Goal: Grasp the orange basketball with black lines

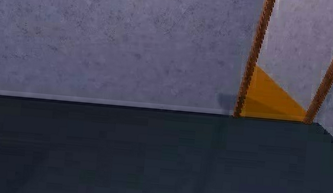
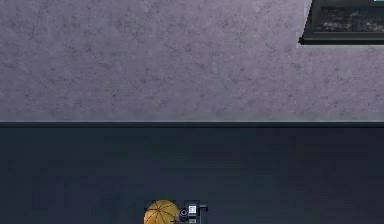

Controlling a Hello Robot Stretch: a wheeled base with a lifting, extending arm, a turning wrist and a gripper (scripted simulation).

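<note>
Basketball: an orange ball at the bottom edge of the arm side view, a little left of the middle, lying on the dark floor well short of the grey-violet wall. Its lower part is cut off by the picture's edge, and its black lines are plain to see on the upper part. Gripper: just beside the ball on its right, with a small white marker square at the arm's end.

Whether the fingers are around the ball, touching it, or merely next to it cannot be told, nor whether the gripper holds anything, since the ball sits on the floor at its far end.

Step in hand (judged): the final approach and grasp. To do it well, the fingers should straddle the ball at its widest part. A round ball rolls at a light push, so the approach ought to be slow and centred. A lift clear of the floor would then confirm the hold.

Also shown: a dark framed panel on the wall at the arm side view's upper right, cut off by the picture's edge. The forward view has two brown slanted bars with an orange patch between them, of uncertain identity.
</note>
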